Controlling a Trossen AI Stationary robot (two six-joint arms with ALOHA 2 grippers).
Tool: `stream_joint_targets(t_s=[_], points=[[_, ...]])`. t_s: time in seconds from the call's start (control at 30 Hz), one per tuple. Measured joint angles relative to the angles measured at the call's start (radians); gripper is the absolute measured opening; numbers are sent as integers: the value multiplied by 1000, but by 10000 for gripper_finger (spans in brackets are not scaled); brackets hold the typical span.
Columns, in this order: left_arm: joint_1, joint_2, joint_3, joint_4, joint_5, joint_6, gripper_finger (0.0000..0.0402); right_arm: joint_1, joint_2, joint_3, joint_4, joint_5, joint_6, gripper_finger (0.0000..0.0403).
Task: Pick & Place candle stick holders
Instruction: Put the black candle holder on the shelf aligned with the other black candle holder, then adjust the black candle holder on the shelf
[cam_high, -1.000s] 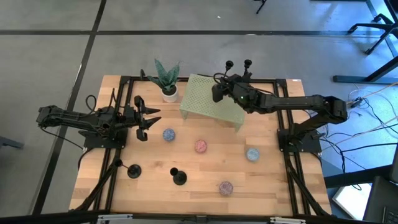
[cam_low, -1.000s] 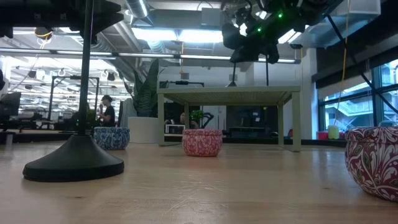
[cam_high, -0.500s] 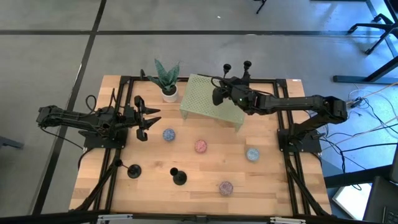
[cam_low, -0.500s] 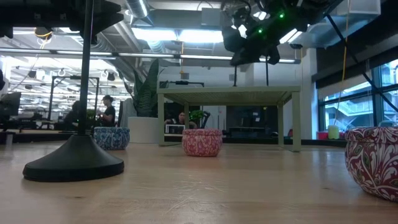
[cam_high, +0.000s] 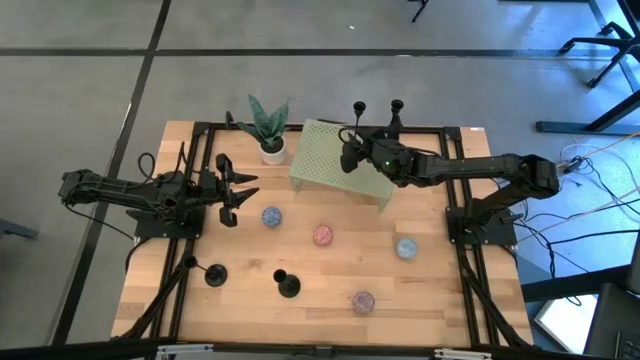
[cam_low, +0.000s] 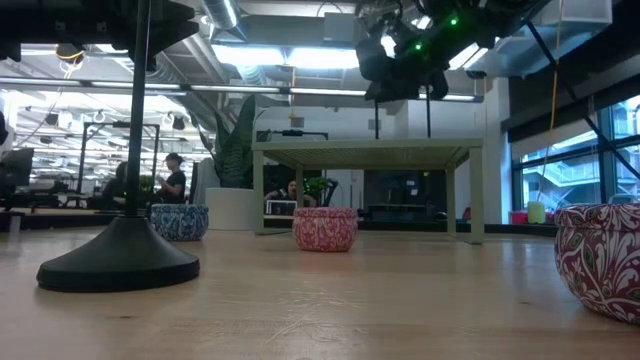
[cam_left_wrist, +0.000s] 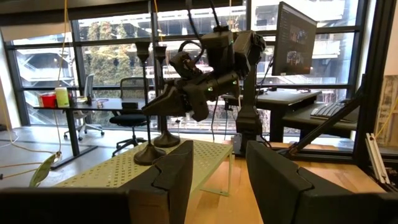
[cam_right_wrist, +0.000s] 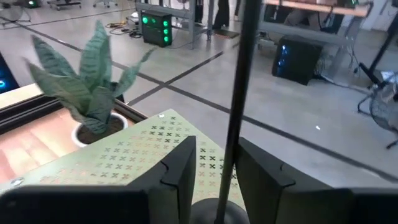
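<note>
A wooden table (cam_high: 240, 320) seen from above, with a dark robot arm at each side. A pale green perforated stand (cam_high: 318, 158) sits at the far middle, beside a potted plant (cam_high: 268, 125).

Two black candle holders stand on the stand's far edge: one (cam_high: 358, 107) at the right gripper (cam_high: 349, 155), another (cam_high: 397, 106) just beside it. In the right wrist view the nearer holder's thin stem (cam_right_wrist: 239, 99) rises between the two dark fingers (cam_right_wrist: 177, 171), which are parted a little, with a sliver of gap on either side. The gripper seems to be letting go, with the base resting on the stand, though contact at the base is hidden.

Two more holders stand on the table's near left part, one (cam_high: 213, 273) left of the other (cam_high: 287, 284), well apart from the stand. Small patterned tins (cam_high: 322, 235) lie across the middle.

The left gripper (cam_high: 240, 192) waits over the table's left side, fingers partly open and empty.

Risks, as a judgement: the holders are tall and top-heavy on small bases near the stand's edge. If the right gripper pulls away sideways before opening wider, a finger could catch the stem, tip the holder and knock its neighbour off the stand. A straight lift or backward retreat looks safer.
</note>
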Motion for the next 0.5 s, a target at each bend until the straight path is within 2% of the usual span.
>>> stream_joint_targets(t_s=[0.23,0.5], points=[[0,0,0,0,0,0,145,60,-7,0,10,132,-84,112],[0,1,0,5,4,0,145,153,-83,0,4,122,-156,112]])
